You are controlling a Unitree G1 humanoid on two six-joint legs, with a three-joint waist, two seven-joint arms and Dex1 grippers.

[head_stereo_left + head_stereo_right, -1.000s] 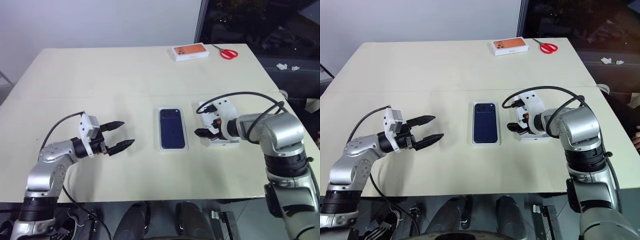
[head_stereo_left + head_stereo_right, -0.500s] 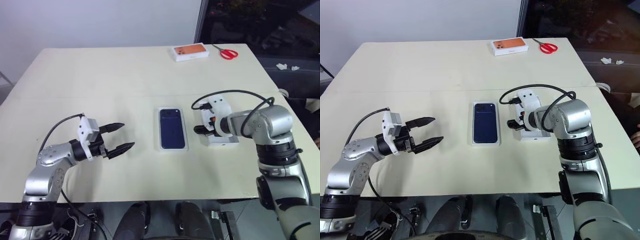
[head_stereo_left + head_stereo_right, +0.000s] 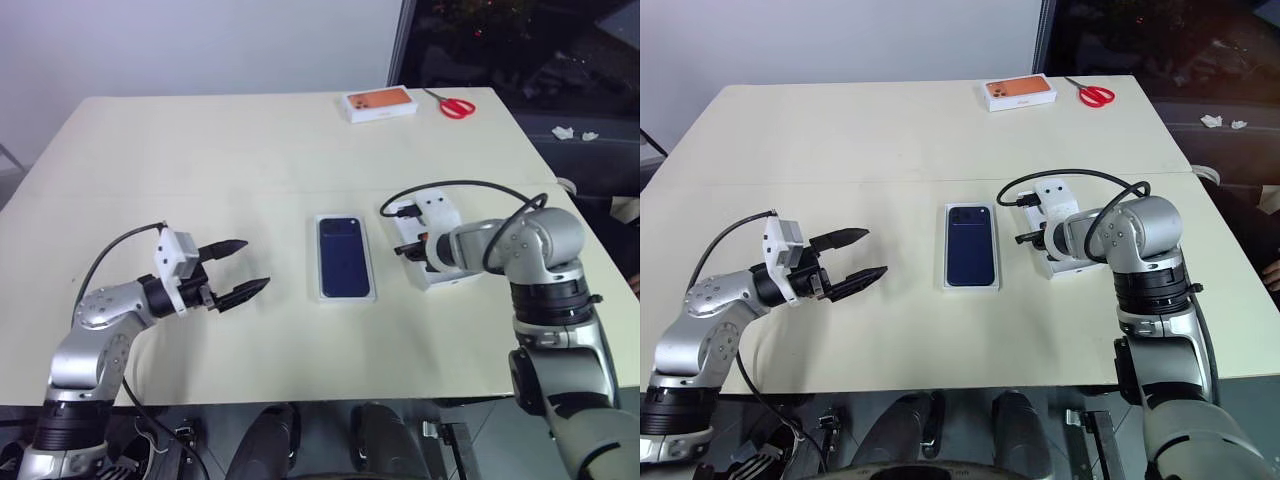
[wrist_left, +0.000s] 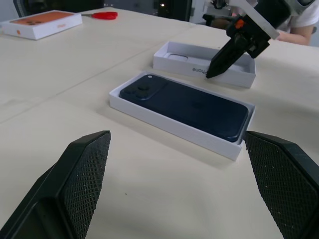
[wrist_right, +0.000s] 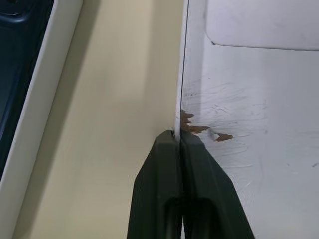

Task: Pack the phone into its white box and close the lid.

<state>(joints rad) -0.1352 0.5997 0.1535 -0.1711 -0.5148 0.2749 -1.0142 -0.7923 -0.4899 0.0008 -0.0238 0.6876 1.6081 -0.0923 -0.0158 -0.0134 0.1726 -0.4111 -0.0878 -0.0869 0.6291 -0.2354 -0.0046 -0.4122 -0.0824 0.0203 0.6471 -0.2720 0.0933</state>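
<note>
The right gripper is clamped on the side wall of the lid, which lies hollow side up near the table's right edge. Just beside it, mid-table, the phone rests in the white box. The left gripper hangs spread and empty near the left edge.

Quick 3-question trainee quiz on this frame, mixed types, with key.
1. True or false: the slim dark navy-blue phone lies inside the shallow white cardboard box.
2. Which pincer is shut on the wall of the white cardboard lid? A) left B) right
3. Fill in: the left pincer hovers over the table with its jaws ___.
Key: 1 true; 2 B, the right pincer; 3 open.
</note>
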